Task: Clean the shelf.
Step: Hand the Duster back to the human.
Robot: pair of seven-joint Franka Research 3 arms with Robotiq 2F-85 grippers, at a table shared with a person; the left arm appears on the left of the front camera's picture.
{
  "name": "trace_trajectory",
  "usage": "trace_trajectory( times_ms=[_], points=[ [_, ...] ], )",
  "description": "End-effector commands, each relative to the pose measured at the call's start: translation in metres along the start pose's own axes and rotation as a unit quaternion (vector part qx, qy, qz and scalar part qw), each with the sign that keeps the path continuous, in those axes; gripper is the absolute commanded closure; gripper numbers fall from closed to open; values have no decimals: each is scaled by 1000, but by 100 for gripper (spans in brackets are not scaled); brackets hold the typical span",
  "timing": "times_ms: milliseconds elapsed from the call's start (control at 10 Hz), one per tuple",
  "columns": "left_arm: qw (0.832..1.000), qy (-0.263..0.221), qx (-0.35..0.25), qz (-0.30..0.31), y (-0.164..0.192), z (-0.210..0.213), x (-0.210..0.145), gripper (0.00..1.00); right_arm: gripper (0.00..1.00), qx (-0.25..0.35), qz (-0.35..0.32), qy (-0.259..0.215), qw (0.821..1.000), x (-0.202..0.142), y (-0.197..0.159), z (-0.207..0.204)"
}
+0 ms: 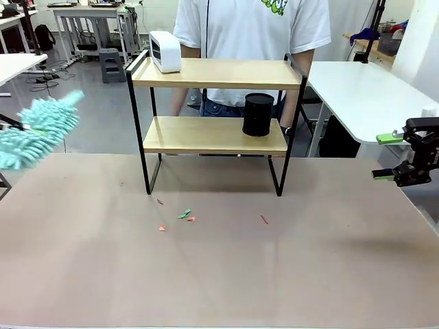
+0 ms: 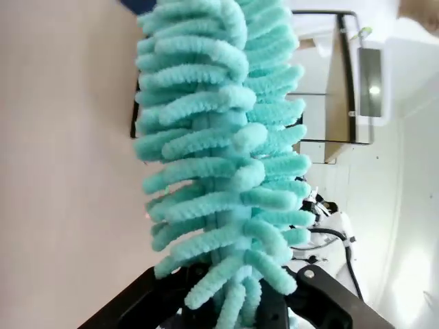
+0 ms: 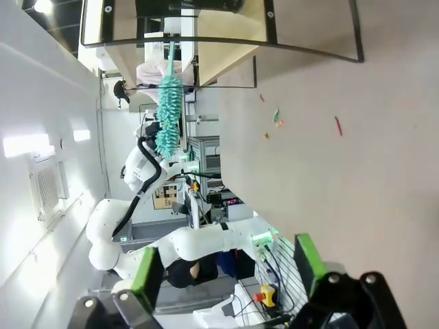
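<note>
**Fluffy duster held ready, 2-tier shelf waiting at the far side**

The shelf (image 1: pixel 214 103) stands on the pale brown surface (image 1: pixel 219 274) toward the far edge, in front of a person in a white T-shirt (image 1: pixel 250 27). It has 2 smooth, light wooden boards in a thin black metal frame on slim legs; it looks stiff but light, so a hard push could likely slide or tip it. A white boxy device (image 1: pixel 164 51) sits on the upper board's left end and a black cylindrical container (image 1: pixel 258 114) on the lower board.

The left gripper (image 2: pixel 236 308) has its jaws clamped on the fluffy middle of a teal chenille duster (image 2: pixel 219 151), soft, floppy and very light, best held by its rigid core as here. The right gripper (image 1: pixel 394 157) hangs at the right with jaws wide and holding nothing. Small red and green scraps (image 1: pixel 180 216) lie before the shelf
</note>
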State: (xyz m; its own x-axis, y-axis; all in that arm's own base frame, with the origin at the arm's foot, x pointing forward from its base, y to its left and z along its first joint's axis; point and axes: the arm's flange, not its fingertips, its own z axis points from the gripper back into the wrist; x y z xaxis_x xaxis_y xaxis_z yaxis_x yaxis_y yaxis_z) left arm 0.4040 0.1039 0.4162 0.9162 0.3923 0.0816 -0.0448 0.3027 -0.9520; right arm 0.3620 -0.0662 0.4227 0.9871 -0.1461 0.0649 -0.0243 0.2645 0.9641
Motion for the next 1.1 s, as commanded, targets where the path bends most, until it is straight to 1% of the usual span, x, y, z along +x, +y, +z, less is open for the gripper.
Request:
trace_trajectory(
  times_ms=[0,100,1000],
  points=[
    [996,85,-31,-19,-17,-16,8,100,0,0,4,2,1000,0,0,4],
    [1000,0,0,0,0,0,0,100,0,0,4,2,1000,0,0,4],
    [1000,0,0,0,0,0,0,100,0,0,4,2,1000,0,0,4]
  ],
)
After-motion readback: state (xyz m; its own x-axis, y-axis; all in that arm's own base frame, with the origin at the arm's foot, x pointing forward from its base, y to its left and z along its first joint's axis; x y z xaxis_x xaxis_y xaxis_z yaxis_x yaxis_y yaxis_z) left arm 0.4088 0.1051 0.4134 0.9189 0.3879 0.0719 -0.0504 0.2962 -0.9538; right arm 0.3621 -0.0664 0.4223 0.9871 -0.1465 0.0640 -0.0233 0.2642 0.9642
